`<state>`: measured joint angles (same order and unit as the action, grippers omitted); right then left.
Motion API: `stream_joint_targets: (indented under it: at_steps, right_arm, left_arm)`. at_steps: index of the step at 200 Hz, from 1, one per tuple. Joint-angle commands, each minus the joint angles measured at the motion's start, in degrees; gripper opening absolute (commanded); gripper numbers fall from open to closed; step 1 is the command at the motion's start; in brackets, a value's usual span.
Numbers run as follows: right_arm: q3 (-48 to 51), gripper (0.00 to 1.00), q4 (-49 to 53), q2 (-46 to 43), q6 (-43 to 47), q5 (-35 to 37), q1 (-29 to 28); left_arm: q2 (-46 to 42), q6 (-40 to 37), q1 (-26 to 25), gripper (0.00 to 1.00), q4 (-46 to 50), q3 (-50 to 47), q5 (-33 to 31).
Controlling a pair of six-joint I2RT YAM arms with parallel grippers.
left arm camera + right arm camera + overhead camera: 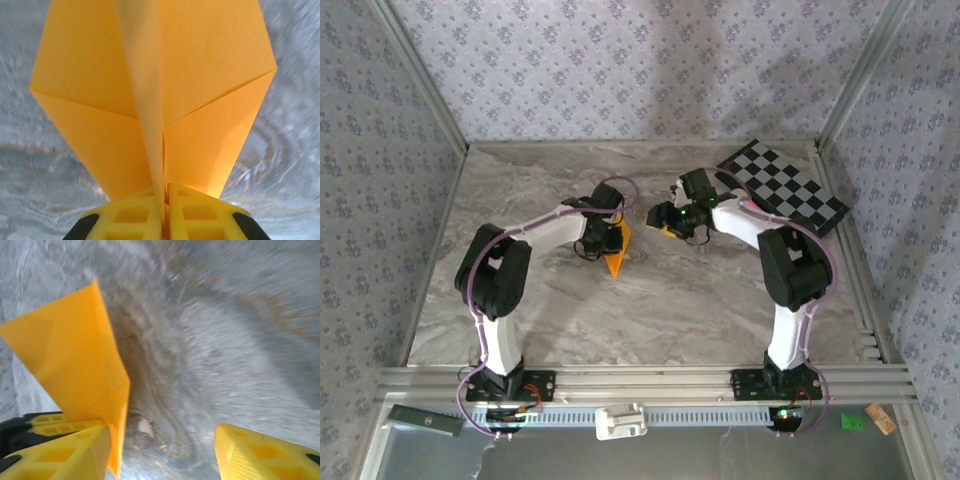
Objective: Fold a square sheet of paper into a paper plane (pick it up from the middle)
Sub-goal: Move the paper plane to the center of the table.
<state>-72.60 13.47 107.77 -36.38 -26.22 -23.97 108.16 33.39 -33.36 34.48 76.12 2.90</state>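
Our left pincer (165, 212) is clamped on the paper plane (200, 75) by its middle fold, near the middle of the bench (670, 310). Our right pincer (162, 450) is apart, maybe brushing it. We hold tight and back the right one off quickly.

A robot lab booth: aluminium frame (650, 385), patterned walls (620, 60), checkered board (782, 185).

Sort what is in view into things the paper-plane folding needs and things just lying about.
For the job:
- orange paper plane, partly folded, pinched at its centre crease by the shut left gripper
- right gripper, open, close beside the paper

Lying about:
- black-and-white checkered board, at the far right corner of the table
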Motion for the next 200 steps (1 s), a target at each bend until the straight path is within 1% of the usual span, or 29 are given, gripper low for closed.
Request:
stream_joint_targets:
  at_steps: [1, 18, 42, 45, 56, 76, 97, 102, 141, 200]
  right_arm:
    - [2.0, 0.59, 1.9, -5.5, 3.1, 8.7, 1.3]
    - [3.4, 0.6, 1.7, -7.5, 3.5, 10.6, 2.4]
    - [3.8, 0.62, 1.5, -9.0, 3.5, 11.5, 2.9]
    - [5.5, 0.62, 1.5, -9.1, 3.6, 11.6, 2.9]
    - [6.1, 0.62, 1.5, -9.4, 3.6, 11.9, 2.9]
    - [6.3, 0.62, 2.3, -9.6, 3.7, 12.3, 2.9]
    - [6.4, 0.62, 2.5, -9.8, 3.4, 12.1, 3.1]
    - [6.3, 0.62, 2.6, -9.7, 3.4, 11.9, 3.2]
    - [5.9, 0.62, 2.9, -9.6, 2.8, 11.0, 3.0]
    - [5.4, 0.61, 3.3, -9.3, 2.9, 10.9, 2.8]
  left_arm:
    - [3.8, -4.1, 0.5, 0.09, 2.8, 6.7, -3.4]
    - [7.7, -6.5, 1.1, 0.09, 4.1, 12.4, -4.0]
    - [13.2, -9.4, 1.7, 0.09, 6.9, 20.8, -6.2]
    - [14.0, -9.7, 1.7, 0.09, 7.3, 21.8, -6.5]
    - [16.5, -10.5, 2.0, 0.08, 8.5, 25.7, -7.5]
    - [20.5, -10.6, 2.2, 0.08, 10.3, 31.3, -9.4]
    - [24.0, -8.5, 2.3, 0.08, 12.2, 35.3, -10.3]
    - [24.7, -8.2, 2.4, 0.08, 12.4, 37.5, -10.3]
    - [28.5, -6.6, 2.3, 0.15, 14.2, 41.8, -11.8]
    - [31.6, -6.1, 2.3, 0.27, 16.3, 43.6, -13.3]
